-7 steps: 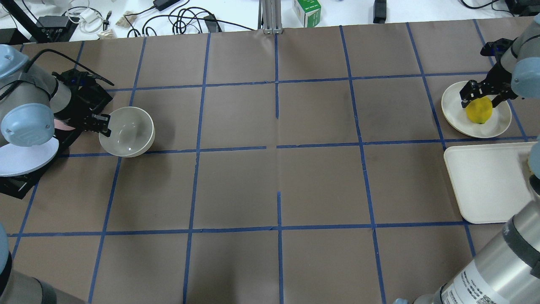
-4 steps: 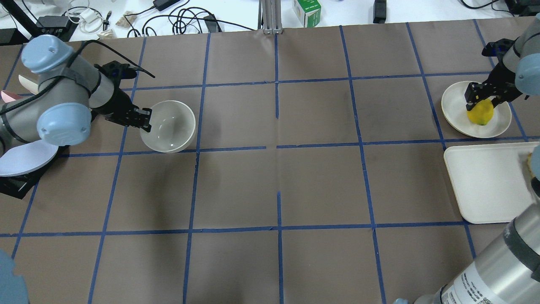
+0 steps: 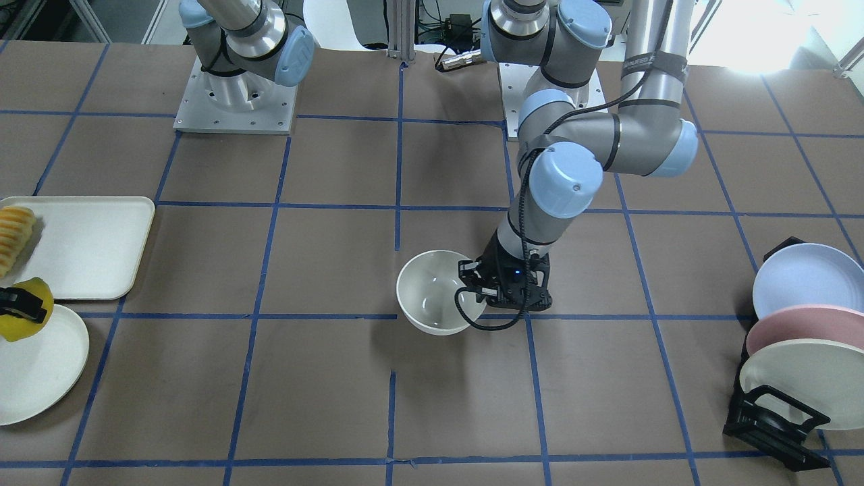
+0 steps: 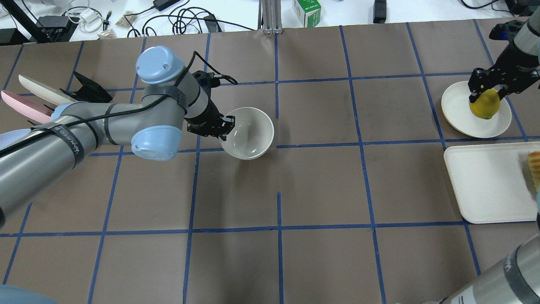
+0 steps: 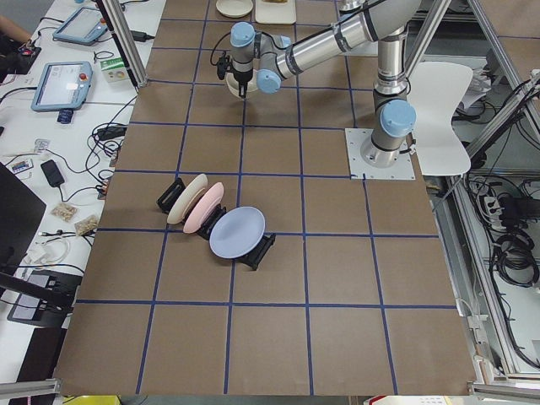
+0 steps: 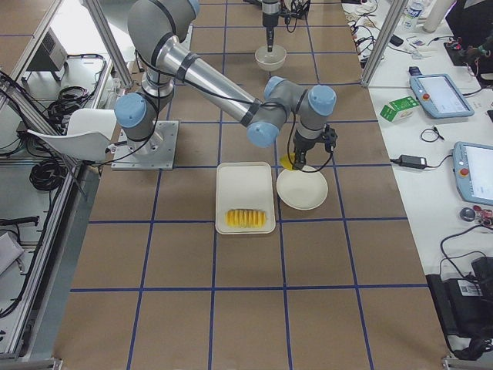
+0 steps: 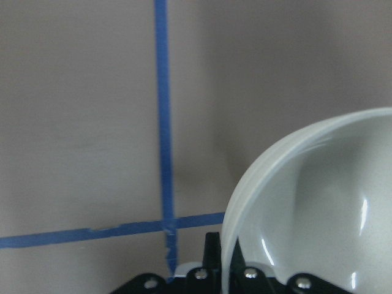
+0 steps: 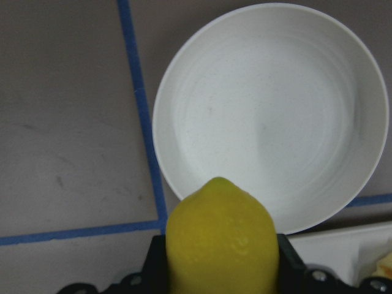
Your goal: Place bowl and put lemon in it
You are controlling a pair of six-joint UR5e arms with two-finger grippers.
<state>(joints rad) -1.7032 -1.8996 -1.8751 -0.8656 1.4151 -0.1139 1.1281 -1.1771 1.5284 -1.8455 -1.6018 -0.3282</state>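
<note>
Overhead exterior view: a brown counter (image 4: 320, 190) marked with a grid of blue tape (image 4: 277, 59) is seen from above. The deep, glossy off-white bowl (image 4: 251, 133) is found near the middle of the counter, just to the robot's left of the central tape line, with its mouth facing up. Its rim on the side nearest the left arm is taken between the fingers of the left tool (image 4: 228, 123), which is clamped on the bowl. Whether the bowl is set on the counter or held just above it cannot be told. Far off at the robot's right end, the yellow lemon (image 4: 485, 105) is pinched between the two fingers of the right tool (image 4: 488, 93), which is closed on it from above. The lemon is held over a shallow off-white plate (image 4: 457, 114); in the right wrist view the plate is seen beneath and beyond the fruit, apart from it. Just beside that plate, nearer the robot, a pale rectangular tray (image 4: 485, 185) is laid, with ridged orange-yellow sliced food (image 4: 534, 169) at its outer edge. At the robot's left end, blue, pink and white plates (image 3: 796, 337) are stood on edge in a black rack (image 3: 769, 422).
</note>
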